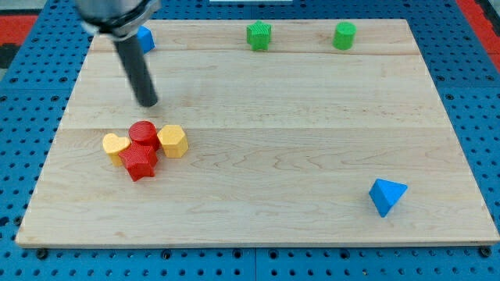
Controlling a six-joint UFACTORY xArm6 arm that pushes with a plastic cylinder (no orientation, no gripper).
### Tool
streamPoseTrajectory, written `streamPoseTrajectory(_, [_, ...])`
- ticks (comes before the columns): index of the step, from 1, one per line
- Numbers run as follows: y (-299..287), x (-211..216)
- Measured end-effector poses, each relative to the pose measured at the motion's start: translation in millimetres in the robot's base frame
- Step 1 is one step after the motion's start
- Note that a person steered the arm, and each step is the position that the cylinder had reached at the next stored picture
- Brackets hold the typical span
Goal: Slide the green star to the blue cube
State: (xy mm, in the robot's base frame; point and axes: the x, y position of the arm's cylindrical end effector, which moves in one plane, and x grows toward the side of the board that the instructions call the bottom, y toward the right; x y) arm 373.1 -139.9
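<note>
Green star (259,36) lies well up-right of my tip (148,102); no gripper fitted, nothing held.

The pale wooden desk (312,156) shows light tan grain running in long bands, and it sits on a blue pegboard surface (31,117) dotted with dark holes. A patch of red (19,19) shows at the upper left of the frame. The dark grey rod ends in my tip (148,103). At the top, the green star block (259,36) and the green cylinder block (344,36) are bright green; the blue cube block (145,38) at upper left and the blue triangular block (387,195) at lower right are bright blue. At centre left, the red cylinder block (143,133) and red star block (139,162) are deep red, flanked by the yellow heart-shaped block (114,145) and the yellow hexagonal block (172,141).
</note>
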Motion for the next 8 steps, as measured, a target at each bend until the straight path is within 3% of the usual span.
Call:
streamPoseTrajectory(1, [33.6, -53.3])
streamPoseTrajectory(2, [1.0, -131.6])
streamPoseTrajectory(3, [-2.2, -168.4])
streamPoseTrajectory(5, [161.1, -172.9])
streamPoseTrajectory(6, [203.9, -160.6])
streamPoseTrajectory(8, [181.8, -130.7])
